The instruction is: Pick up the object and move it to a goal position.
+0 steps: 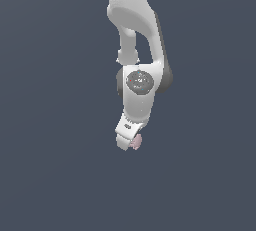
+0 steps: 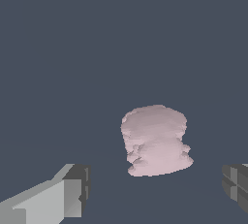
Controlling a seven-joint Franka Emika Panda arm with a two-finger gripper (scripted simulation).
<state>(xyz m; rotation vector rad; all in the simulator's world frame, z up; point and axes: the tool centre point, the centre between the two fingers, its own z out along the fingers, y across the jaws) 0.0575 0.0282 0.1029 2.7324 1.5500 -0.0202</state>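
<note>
One white Panda arm (image 1: 137, 50) fills the upper middle of the exterior view, smooth and glossy, with rounded link shells and a dark speckled disc on its wrist joint. It reaches down over a flat, featureless slate-blue ground (image 1: 50, 175). At its low end sits the white gripper (image 1: 129, 143), seen edge-on so its fingers overlap. One small object (image 1: 136, 141), pale pink and lumpy, shows at the fingertips, on the side toward the exterior view's right, touching or just overlapping the white finger; from here I cannot tell whether it is between the fingers or beside them.

Two fingers appear in the wrist view: one pale grey, blocky, with a darker flat pad (image 2: 77, 189), the other only a dark ridged pad (image 2: 236, 184) cut by the frame edge. They stand wide apart, spread with clear ground on either side of the object (image 2: 156, 140). That single pink blob has a rounded top, bumpy matte sides and a flared, uneven base. It lies between the two fingers, just beyond their tips, touching neither
</note>
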